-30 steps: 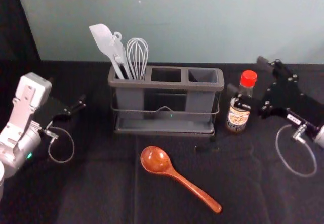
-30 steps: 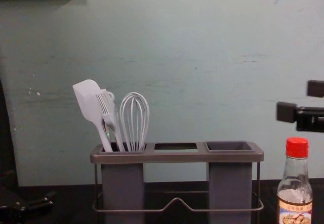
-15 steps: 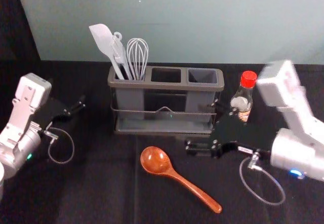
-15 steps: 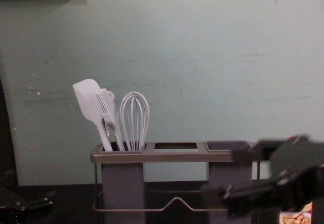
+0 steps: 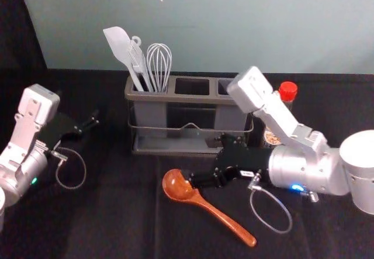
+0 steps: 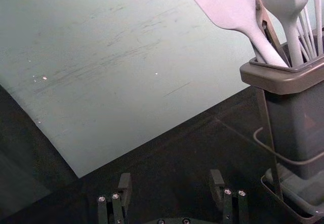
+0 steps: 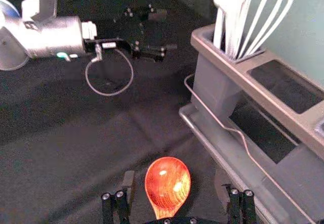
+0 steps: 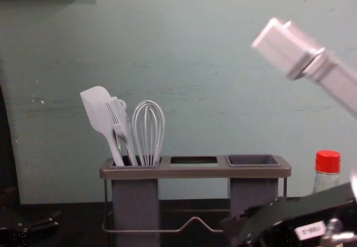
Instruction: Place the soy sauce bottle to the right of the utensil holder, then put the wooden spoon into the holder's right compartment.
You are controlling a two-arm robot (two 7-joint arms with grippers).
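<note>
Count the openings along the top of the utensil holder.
3, side by side in the utensil holder's top: left opening, with white utensils standing in it; middle opening; right opening. The chest view hides none.

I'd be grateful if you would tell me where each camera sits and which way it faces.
Head: high, facing forward and down at the utensil holder and wooden spoon; both arms show.
Left wrist: on the left arm, towards the wall and holder's end; the left gripper shows, jaws apart.
Right wrist: on the right arm, down towards the spoon's bowl; the right gripper shows, jaws apart, left arm beyond.
Chest: lower, forward across the table; right arm large at right.
All share the holder.
</note>
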